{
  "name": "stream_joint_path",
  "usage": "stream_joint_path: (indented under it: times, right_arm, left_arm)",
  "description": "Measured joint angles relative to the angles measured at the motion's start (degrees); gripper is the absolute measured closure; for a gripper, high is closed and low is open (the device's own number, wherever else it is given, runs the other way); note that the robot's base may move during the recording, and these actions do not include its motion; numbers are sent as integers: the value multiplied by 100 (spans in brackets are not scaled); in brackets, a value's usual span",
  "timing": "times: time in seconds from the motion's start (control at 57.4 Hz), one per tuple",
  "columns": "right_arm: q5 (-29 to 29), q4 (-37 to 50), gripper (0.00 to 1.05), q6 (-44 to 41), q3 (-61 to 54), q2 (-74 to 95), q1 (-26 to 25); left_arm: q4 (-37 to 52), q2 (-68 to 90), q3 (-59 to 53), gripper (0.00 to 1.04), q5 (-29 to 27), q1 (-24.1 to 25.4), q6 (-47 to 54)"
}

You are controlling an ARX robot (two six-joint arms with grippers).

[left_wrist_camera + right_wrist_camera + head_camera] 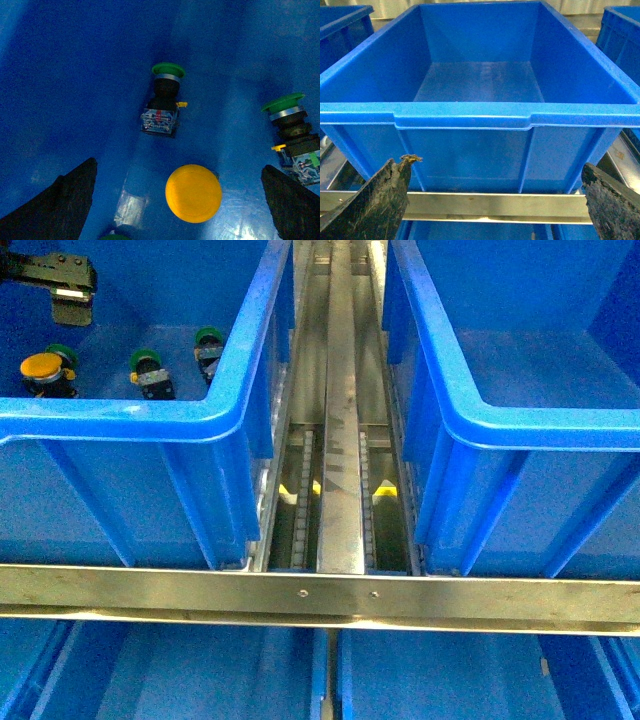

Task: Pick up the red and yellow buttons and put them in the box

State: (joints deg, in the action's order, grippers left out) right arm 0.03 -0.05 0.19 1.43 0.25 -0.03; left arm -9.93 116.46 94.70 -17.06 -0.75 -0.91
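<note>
Nearest, a metal bar (pixel 300 592) runs across the front. R gripper (pixel 496 164) hangs before a blue box (pixel 470 119), fingers spread wide, nothing btwn them. Further back, in the left bin (pixel 130 420), the yellow button (pixel 193 193) sits cap-up near the front wall, w/ green buttons (pixel 165 100) just beyond. L gripper (pixel 178 167) hovers over the yellow one, fingers spread either side, not touching.

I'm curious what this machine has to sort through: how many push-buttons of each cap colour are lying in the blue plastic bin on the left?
Yellow round-capped push-button switch: 1
Green round-capped push-button switches: 3, one partly hidden behind the yellow
Red-capped: 0 in view
Total: 4
</note>
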Motion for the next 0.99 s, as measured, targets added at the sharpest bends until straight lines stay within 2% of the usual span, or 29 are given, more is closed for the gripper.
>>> stream_joint_path:
  times: [0.994]
  right_arm:
    - [0,0,6,0,0,0,0]
  left_arm:
    - [-306,675,140,8,-101,-33,-337]
